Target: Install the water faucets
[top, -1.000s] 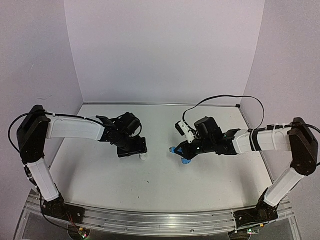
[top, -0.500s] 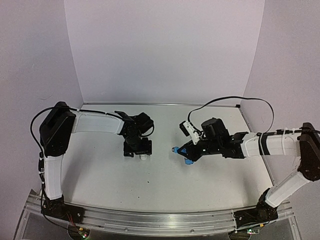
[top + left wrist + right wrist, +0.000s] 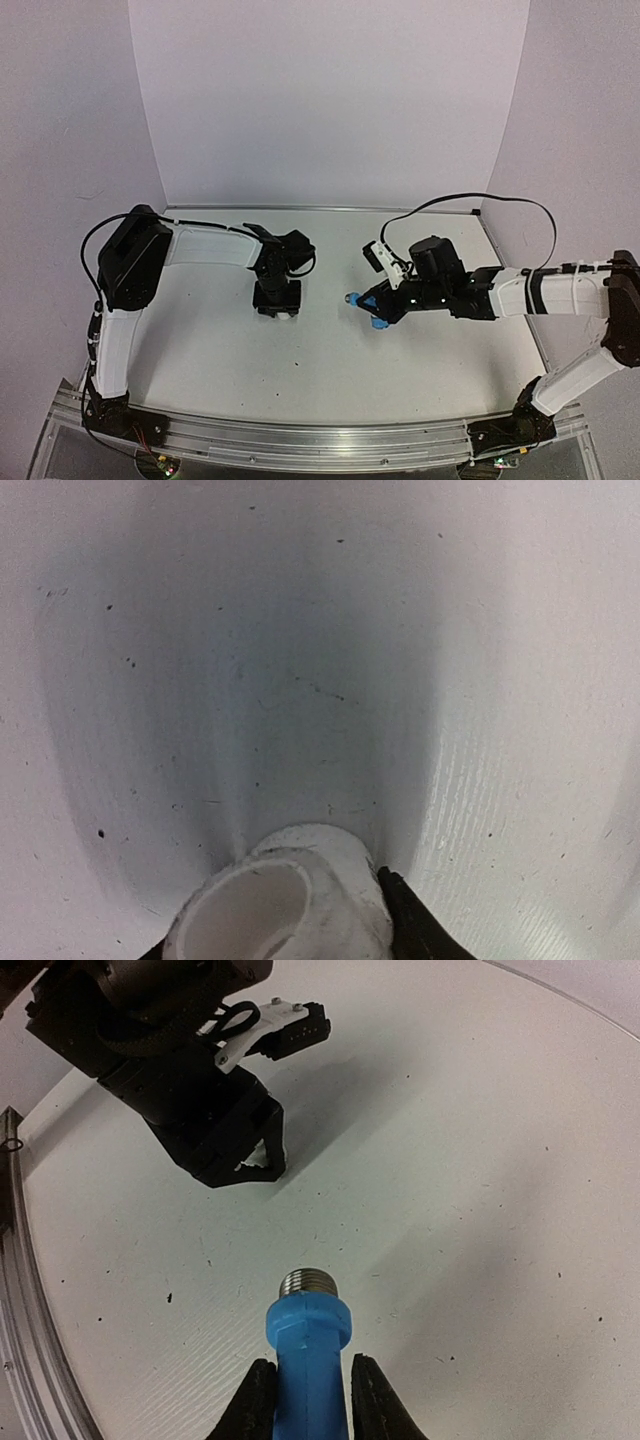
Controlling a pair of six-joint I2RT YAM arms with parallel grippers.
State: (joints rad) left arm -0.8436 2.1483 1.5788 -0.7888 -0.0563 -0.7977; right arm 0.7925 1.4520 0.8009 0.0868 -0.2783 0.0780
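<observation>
The water faucets are in two parts. A small white cylindrical fitting (image 3: pixel 285 895) stands on the table with its hollow end up, between the fingers of my left gripper (image 3: pixel 275 942). The right finger (image 3: pixel 410 930) touches its side. From above, that gripper (image 3: pixel 278 308) points down at mid-table. The bright-blue tap (image 3: pixel 308 1360) with a grey threaded metal end (image 3: pixel 306 1282) is held in my right gripper (image 3: pixel 308 1392), which is shut on its stem. The tap (image 3: pixel 372 308) hangs well above the table, its threaded end aimed at the left gripper (image 3: pixel 245 1160).
White walls close in the table (image 3: pixel 330 370) at the back and both sides. An aluminium rail (image 3: pixel 320 440) runs along the near edge by the arm bases. A black cable (image 3: pixel 470 198) loops above the right arm.
My left arm has swung right and its gripper has come down and is closing round the white fitting. The right arm has drawn back and up slightly, with the blue tap staying in nearly the same spot.
</observation>
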